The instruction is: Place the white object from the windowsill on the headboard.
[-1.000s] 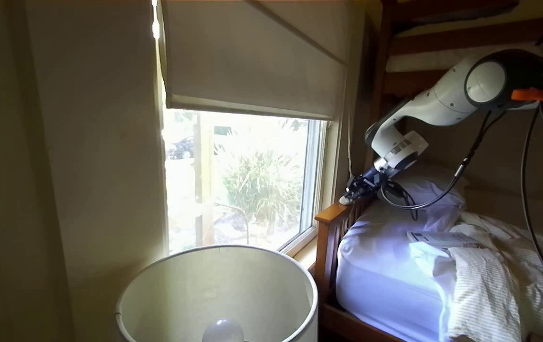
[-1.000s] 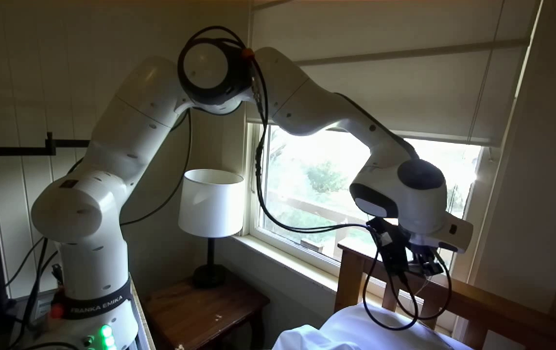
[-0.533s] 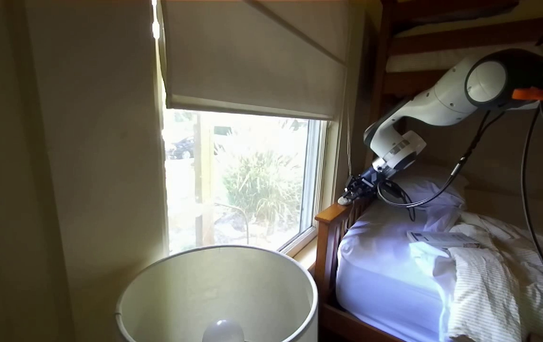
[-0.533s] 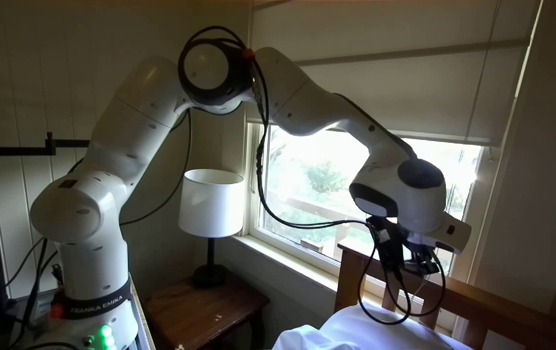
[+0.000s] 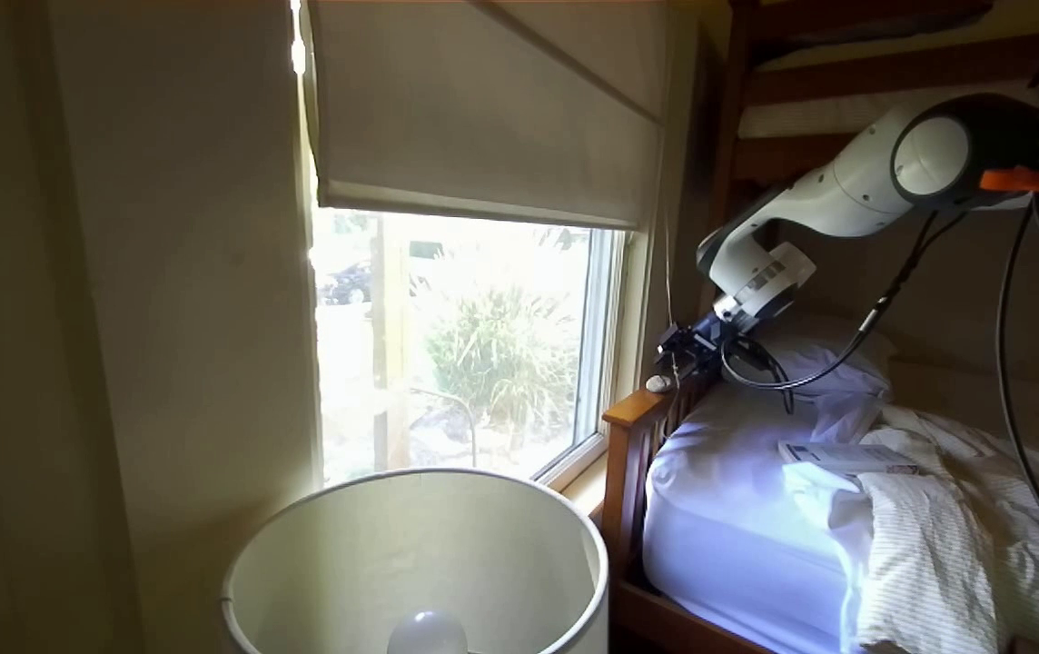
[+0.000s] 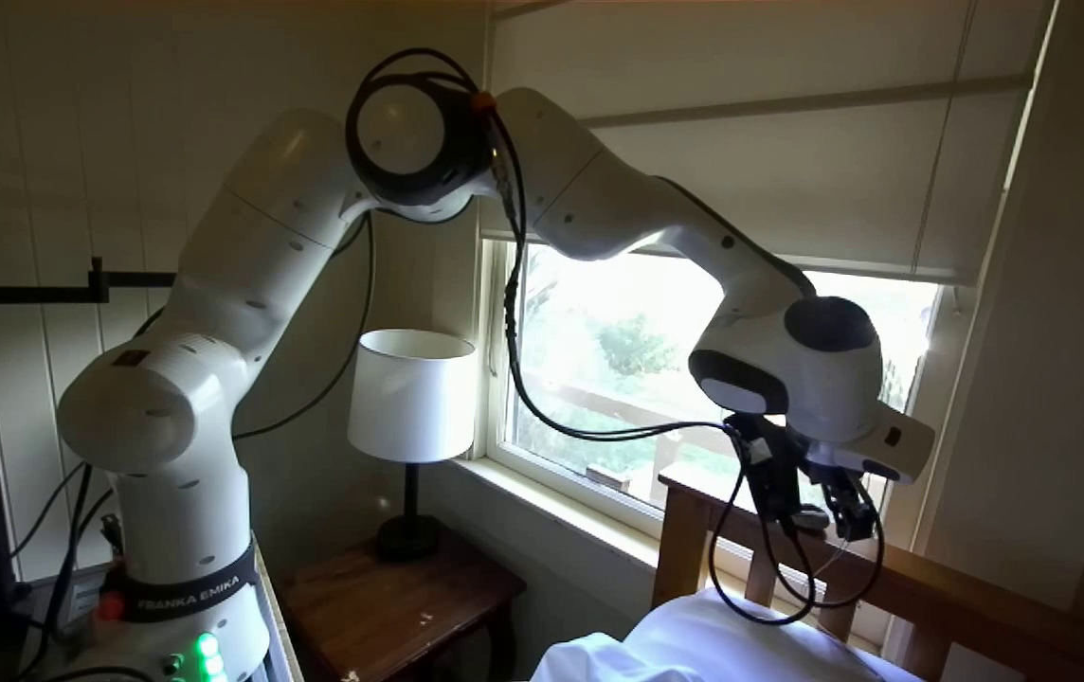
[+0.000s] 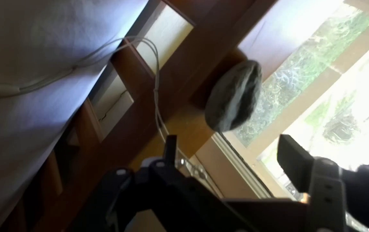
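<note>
Low in the wrist view, your gripper (image 7: 228,148) is hanging spread, holding nothing, probably because you are leaving the grey-and-white stone (image 7: 233,96) to rest unaided. Right of centre, the stone is lying on the headboard (image 7: 184,83), its flat top seemingly bearing it.

In an exterior view the white arm (image 6: 234,256) rises from its base (image 6: 177,606), where small green lights glow, and leans up to the elbow (image 6: 400,130), its highest joint. From there the forearm (image 6: 608,204) slopes down to the wrist (image 6: 831,388), which is bent so that the black claw (image 7: 228,145) hangs beneath it. In an exterior view the claw reaches down at a slant. The wrist view shows its two fingers (image 7: 295,161) spread wide, their tips about level with each other there.
</note>
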You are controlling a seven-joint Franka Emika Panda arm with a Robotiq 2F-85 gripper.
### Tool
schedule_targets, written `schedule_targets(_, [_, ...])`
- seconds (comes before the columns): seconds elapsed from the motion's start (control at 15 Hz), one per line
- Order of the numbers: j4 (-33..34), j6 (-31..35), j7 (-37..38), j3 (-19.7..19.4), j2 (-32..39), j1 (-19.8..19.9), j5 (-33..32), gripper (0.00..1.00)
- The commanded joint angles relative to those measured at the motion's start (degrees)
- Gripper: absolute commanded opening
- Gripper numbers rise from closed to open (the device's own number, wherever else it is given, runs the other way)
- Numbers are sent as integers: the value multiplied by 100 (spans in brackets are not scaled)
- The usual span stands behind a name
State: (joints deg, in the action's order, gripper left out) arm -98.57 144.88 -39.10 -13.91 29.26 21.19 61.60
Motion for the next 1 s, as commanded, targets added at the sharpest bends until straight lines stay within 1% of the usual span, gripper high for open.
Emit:
schedule_targets(0.0, [397, -9, 131, 88, -49, 234, -316, 100])
schedule_targets(0.13, [484, -206, -169, 131, -174, 351, -537, 100])
schedule_targets(0.27, [470, -436, -789, 224, -363, 497, -714, 100])
schedule_targets(0.4, [508, -689, -1387, 293, -525, 658, -698, 100])
schedule_targets(0.53, [520, -1126, -1916, 334, -715, 844, -499, 100])
schedule_targets(0.67, [574, -1751, -2301, 320, -856, 1057, -232, 100])
schedule_targets(0.93, [620, -2787, -2687, 97, -1072, 1377, 301, 100])
